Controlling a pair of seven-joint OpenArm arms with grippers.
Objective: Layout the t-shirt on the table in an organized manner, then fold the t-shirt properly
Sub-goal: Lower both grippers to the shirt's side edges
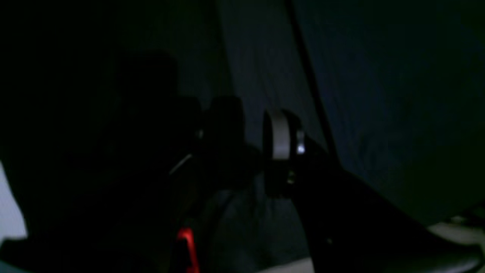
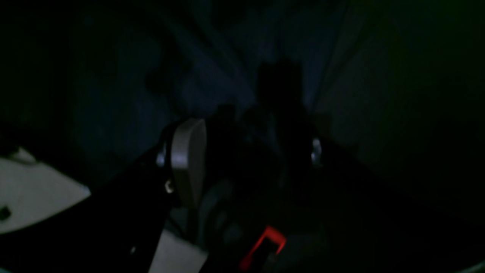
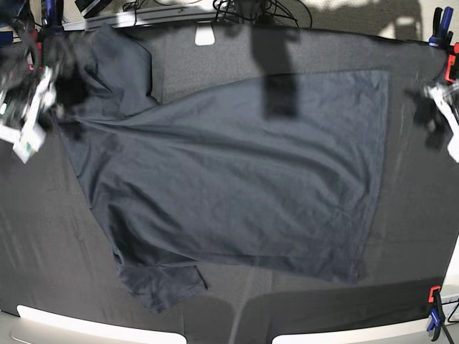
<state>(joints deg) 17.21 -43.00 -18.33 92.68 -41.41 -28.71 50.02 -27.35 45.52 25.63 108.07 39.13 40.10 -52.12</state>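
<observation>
A wide table (image 3: 416, 236) draped in matte black cloth is filling the base view, with a pale rim showing along the near edge and orange-and-blue clamps (image 3: 433, 304) gripping its corners; cables and hangers are lying beyond the far edge.

The left gripper (image 1: 242, 148) is showing in its wrist view with its fingers standing apart, one grey pad (image 1: 279, 134) catching the light and the other side lost in darkness; dark cloth is lying beneath and between them, but nothing is visibly pinched. In the base view this gripper (image 3: 441, 107) is sitting at the right edge, blurred, just beyond the shirt's hem.

The right gripper (image 2: 250, 151) is likewise spread in its wrist view, a pale pad (image 2: 187, 151) on one side and a small glint on the other, with dark fabric below; whether it is touching the cloth I cannot tell. In the base view it (image 3: 32, 100) is blurring at the left edge, beside the shirt's shoulder.

The t-shirt (image 3: 237, 179) is lying spread across the middle of the table, hem toward the right, one sleeve (image 3: 161, 283) near the front edge, the other (image 3: 118, 64) reaching toward the far left corner; soft creases are running through the body.
</observation>
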